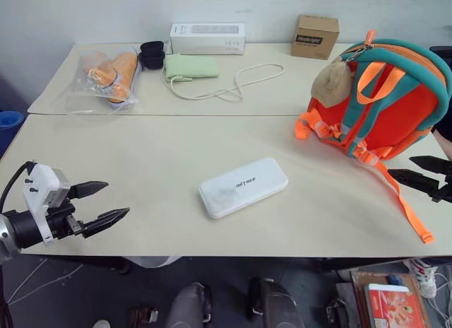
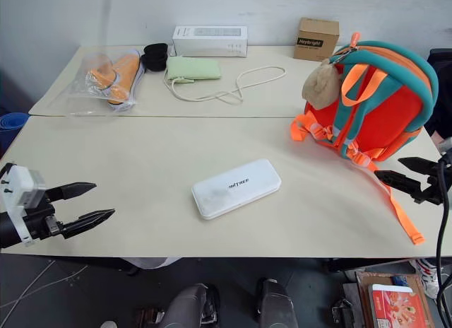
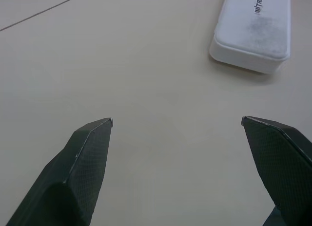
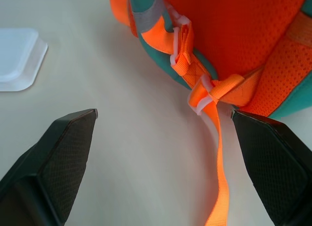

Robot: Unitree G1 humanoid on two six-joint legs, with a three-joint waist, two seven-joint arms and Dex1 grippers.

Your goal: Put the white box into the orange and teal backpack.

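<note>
1. Near the centre of the head views, slightly low, the white box (image 1: 243, 186) lies flat on the beige table (image 1: 155, 165), lettering up.
2. Its long axis runs diagonally, from its lower-left end to its upper-right end, which points toward the orange and teal backpack (image 1: 385, 102).
3. That backpack stands upright at the right edge of the frame, strap side facing the camera, a beige plush toy (image 1: 332, 84) hanging at its upper left and one long orange strap (image 1: 406, 208) trailing down over the table toward the lower right.
4. At the lower left, the left gripper (image 1: 106, 204) hovers with its two black fingers spread wide and nothing between them; it points toward the box, well apart from it.
5. At the right edge, the right gripper (image 2: 395, 171) is likewise spread and empty, just beside the trailing strap, below the backpack.
6. Along the top of the frame sit a long white carton (image 1: 207, 38), a small brown cardboard box (image 1: 315, 37), a green pouch (image 1: 191, 66) with a white cord, and a clear bag of orange items (image 1: 106, 77).
</note>
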